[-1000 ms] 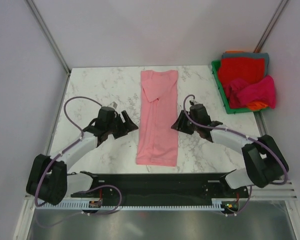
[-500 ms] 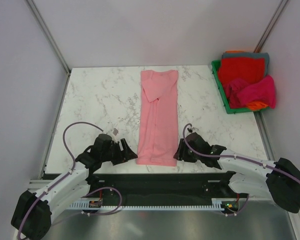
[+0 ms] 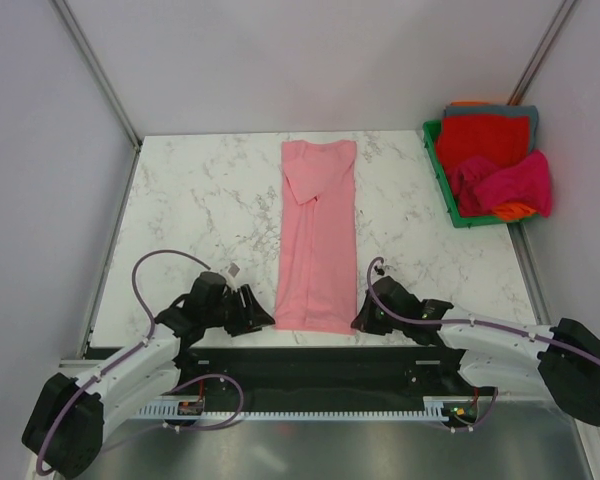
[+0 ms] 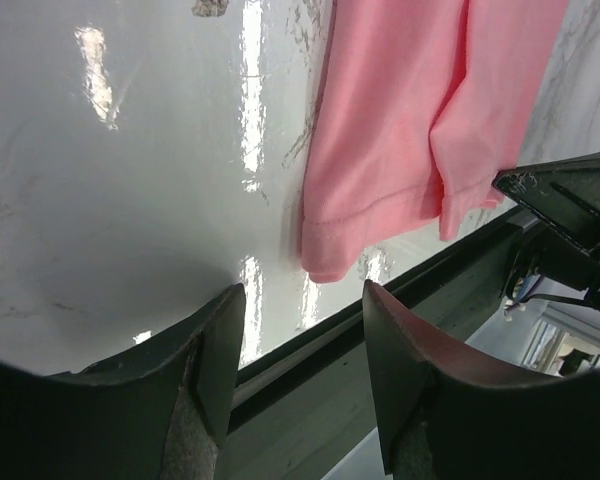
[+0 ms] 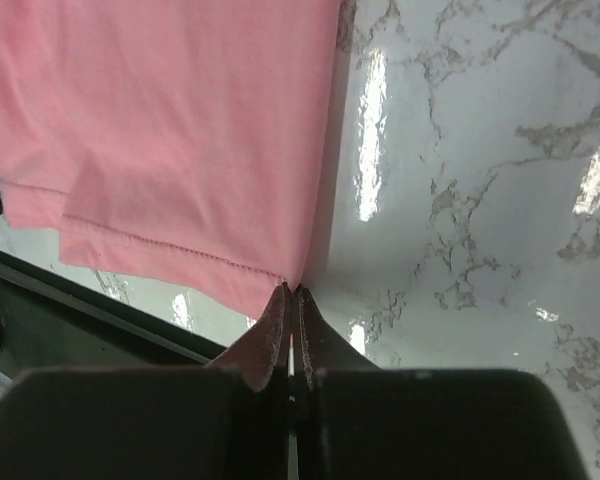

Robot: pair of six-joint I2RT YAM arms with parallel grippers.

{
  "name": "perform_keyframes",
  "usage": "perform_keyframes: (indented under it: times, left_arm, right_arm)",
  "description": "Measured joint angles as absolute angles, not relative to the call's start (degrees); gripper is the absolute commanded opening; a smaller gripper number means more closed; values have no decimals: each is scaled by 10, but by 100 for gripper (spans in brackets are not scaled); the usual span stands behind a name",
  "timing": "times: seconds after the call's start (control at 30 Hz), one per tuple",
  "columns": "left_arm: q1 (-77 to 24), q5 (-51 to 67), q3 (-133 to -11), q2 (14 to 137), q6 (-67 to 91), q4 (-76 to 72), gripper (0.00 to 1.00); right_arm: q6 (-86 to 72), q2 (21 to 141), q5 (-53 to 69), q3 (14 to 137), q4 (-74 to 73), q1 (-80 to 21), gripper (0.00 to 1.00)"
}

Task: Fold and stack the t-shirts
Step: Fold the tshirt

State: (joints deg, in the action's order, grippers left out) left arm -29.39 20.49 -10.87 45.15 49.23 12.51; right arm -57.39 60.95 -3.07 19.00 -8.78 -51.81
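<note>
A light salmon-pink t-shirt [image 3: 317, 240] lies folded into a long strip down the middle of the marble table, its hem at the near edge. My right gripper [image 3: 358, 322] is at the hem's near right corner. In the right wrist view its jaws [image 5: 291, 290] are shut, tips pinched on that corner of the t-shirt [image 5: 170, 130]. My left gripper [image 3: 263, 320] sits by the near left corner. It is open [image 4: 302, 290], and the hem corner of the t-shirt [image 4: 400, 130] lies just ahead of its fingertips, not between them.
A green bin [image 3: 435, 150] stands at the back right of the table, holding a red t-shirt [image 3: 485, 135], a magenta one [image 3: 510, 185] and others in orange and teal-grey. The table's near edge and black base rail [image 3: 320, 365] run right behind both grippers.
Both arms drew back from the shirt's middle to its near hem corners. The right gripper has shut on the right corner. The left jaws have narrowed but stand open.
</note>
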Motion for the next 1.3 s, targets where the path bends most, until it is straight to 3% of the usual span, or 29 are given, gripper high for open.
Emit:
perform_keyframes:
  times: [0.57,0.9,1.07,1.1,1.3]
  left_arm:
    - [-349,213,-105,522,535,47,49]
    - [-403,183,-105,571,573,-5,23]
    - [-406,167,-103,575,580,-11,15]
    - [-406,165,-103,575,581,-12,3]
    - [-406,166,-103,571,584,-15,2]
  right_arm:
    - [-576,552,-35,181,-140,-519,0]
    - [-574,538,-35,178,-143,-519,0]
    - [-573,518,-34,176,-150,-519,0]
    - [-573,513,-34,176,-152,-519,0]
    - [-573,491,-35,176,-169,-519,0]
